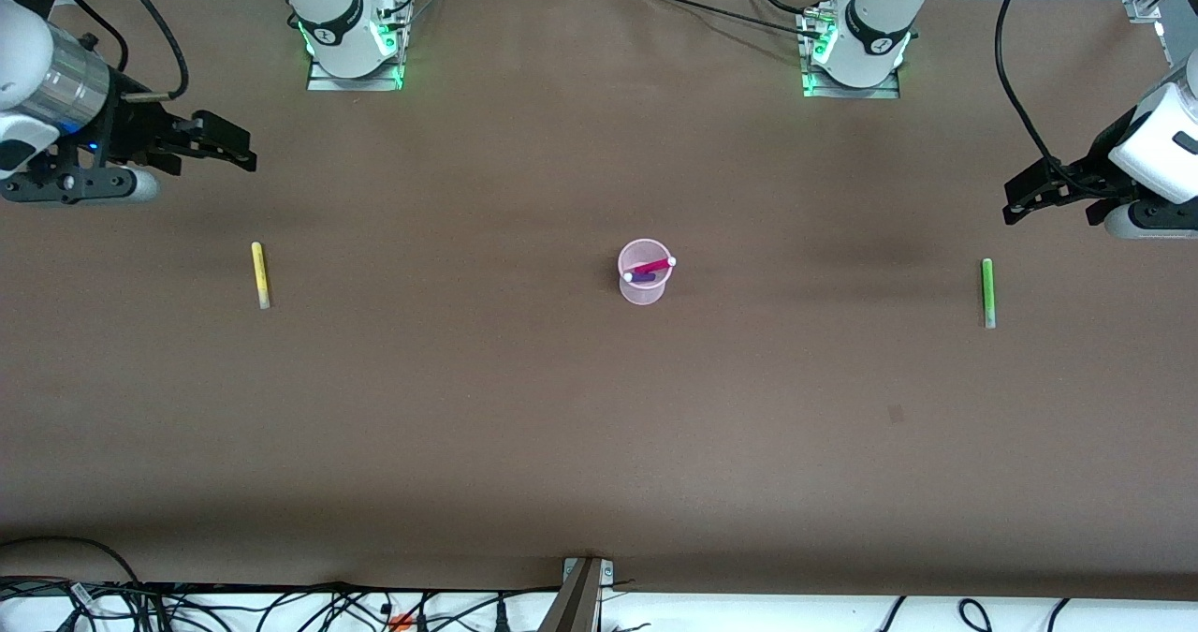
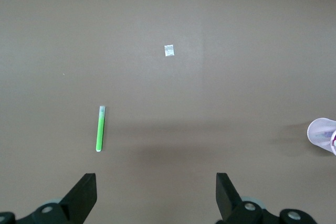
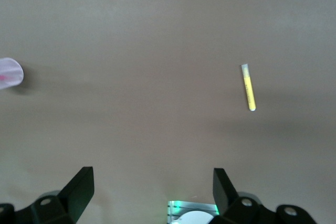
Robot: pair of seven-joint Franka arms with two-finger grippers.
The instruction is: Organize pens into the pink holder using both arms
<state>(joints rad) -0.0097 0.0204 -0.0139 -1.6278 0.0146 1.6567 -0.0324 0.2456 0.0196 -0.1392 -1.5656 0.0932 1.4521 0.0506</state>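
Front view: two pens sit in the pink cup (image 1: pixel 644 281); both open, empty grippers (image 1: pixel 217 143) (image 1: pixel 1034 194) must next fetch the yellow pen (image 1: pixel 260 274) and green pen (image 1: pixel 986 292).

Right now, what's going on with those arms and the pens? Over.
Both grippers open, empty: left gripper up near green pen, right gripper up near yellow pen. Two pens already in holder, mid-table. Nothing in the way.

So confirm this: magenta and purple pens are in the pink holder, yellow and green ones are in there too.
Wrong: the front view shows the yellow pen and green pen lying on the table, outside the pink holder, which holds only the magenta pen and purple pen.
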